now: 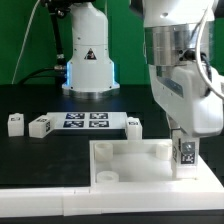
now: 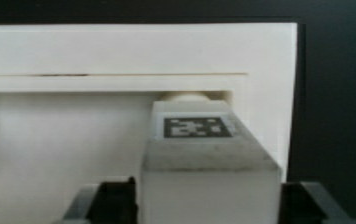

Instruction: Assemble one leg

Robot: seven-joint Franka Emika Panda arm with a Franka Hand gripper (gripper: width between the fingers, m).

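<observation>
Glossy white rounded arm (image 1: 178,60) with grey joint bands; boxy white gripper (image 1: 185,150) ending in dark fingers (image 2: 104,203), black cables behind.

robotics lab, marker board (image 1: 85,121), black table (image 1: 30,155)

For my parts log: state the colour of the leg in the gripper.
White leg, black-and-white tag; clearest in wrist view.

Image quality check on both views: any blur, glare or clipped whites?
Exterior view: soft overall, green backdrop in the background, blue light at the arm's base; the white tray is near clipped. Wrist view: blurry, the tray's edges smear, yet the tag on the leg stays readable; the pincer fingers are dark and blurry.
</observation>
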